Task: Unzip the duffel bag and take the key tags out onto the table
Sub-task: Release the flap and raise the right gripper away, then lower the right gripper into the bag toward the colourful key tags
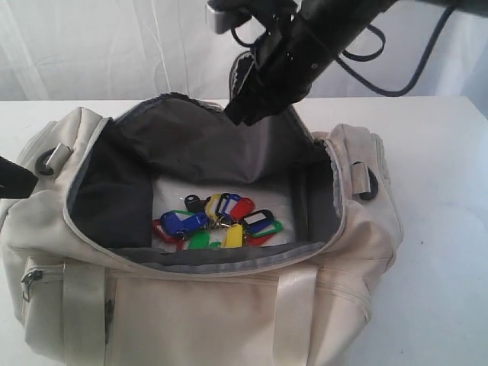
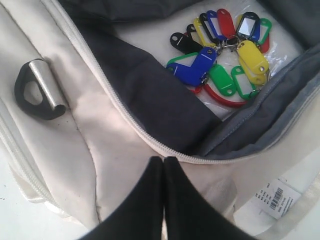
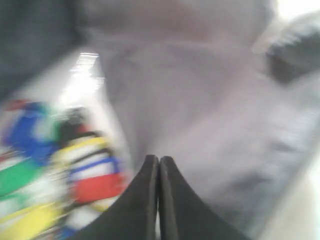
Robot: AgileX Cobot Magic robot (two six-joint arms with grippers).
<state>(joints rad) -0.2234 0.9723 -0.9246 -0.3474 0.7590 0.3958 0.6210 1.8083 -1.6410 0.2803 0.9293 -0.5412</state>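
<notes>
The cream duffel bag (image 1: 335, 305) lies on the white table (image 1: 442, 229) with its top wide open and the grey lining showing. The bunch of coloured key tags (image 1: 217, 221) lies on the bag's floor, also sharp in the left wrist view as key tags (image 2: 220, 50) and blurred in the right wrist view as key tags (image 3: 55, 170). My right gripper (image 1: 238, 114) hangs over the bag's far rim, above the tags, shut on the rim's fabric. My left gripper (image 2: 163, 160) is shut on the cream fabric just outside the zipper edge at the bag's left end.
A black D-ring with a metal sleeve (image 2: 37, 90) sits on the bag's left end, another D-ring (image 1: 367, 183) on the right end. A white barcode tag (image 2: 275, 197) hangs on the bag's side. Webbing handles (image 1: 293, 305) cross the front. White curtain behind.
</notes>
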